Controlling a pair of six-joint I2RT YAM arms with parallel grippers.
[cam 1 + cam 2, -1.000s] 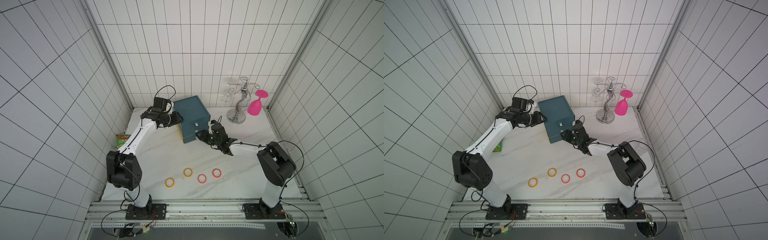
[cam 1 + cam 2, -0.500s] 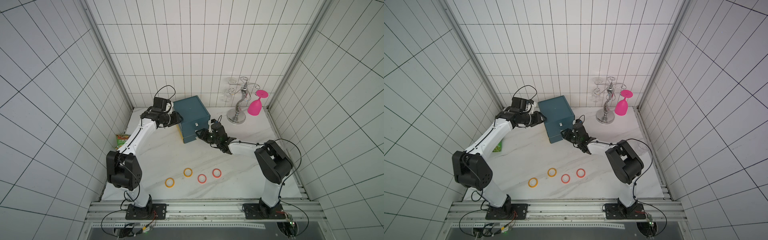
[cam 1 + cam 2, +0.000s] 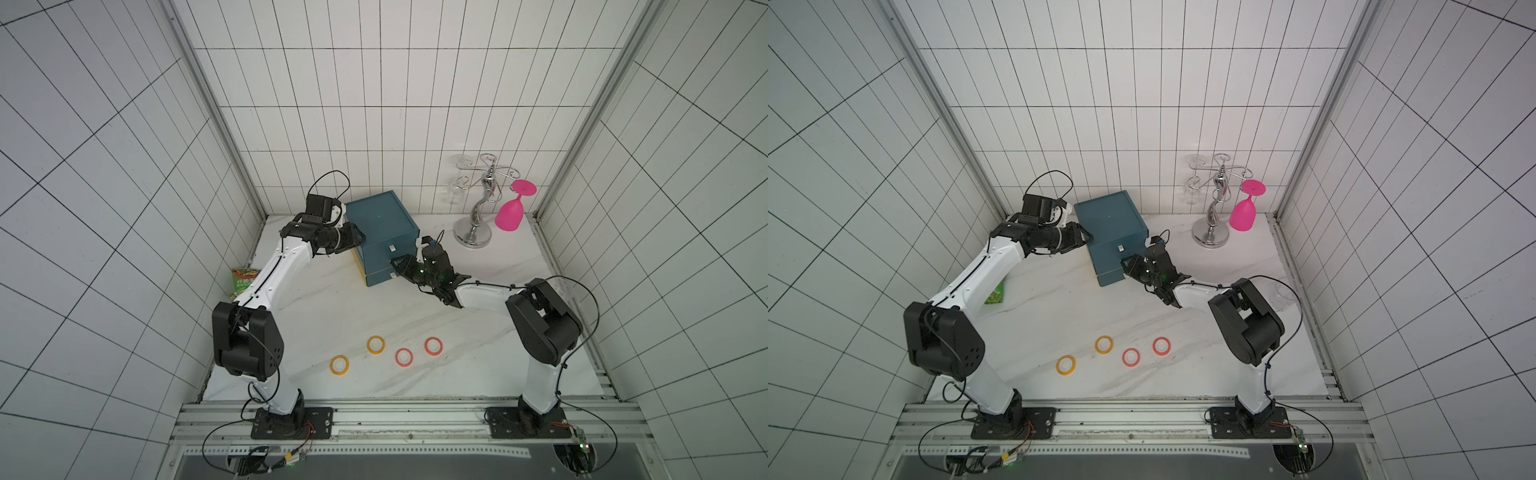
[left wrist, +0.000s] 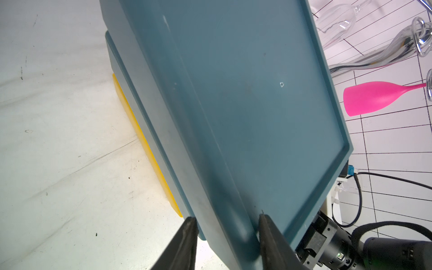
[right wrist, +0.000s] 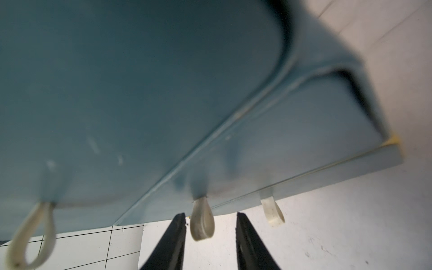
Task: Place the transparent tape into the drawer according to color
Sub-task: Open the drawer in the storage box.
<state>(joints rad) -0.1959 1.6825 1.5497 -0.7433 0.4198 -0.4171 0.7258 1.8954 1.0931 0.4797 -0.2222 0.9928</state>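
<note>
Partly open, right jaws flanking drawer loop (image 5: pixel 202 222)

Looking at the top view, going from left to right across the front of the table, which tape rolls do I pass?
Orange-yellow roll → second orange-yellow roll → red-pink roll → second red-pink roll.

L gripper (image 4: pixel 226 221) clamps teal drawer cabinet (image 4: pixel 245 93) at a corner, one finger each side. Yellow strip (image 4: pixel 145 145) under its base, on marble table (image 4: pixel 58 140). Pink glass (image 4: pixel 374 98) & clear glass (image 4: pixel 336 21) by metal rack (image 4: pixel 397 46) beyond.
</note>
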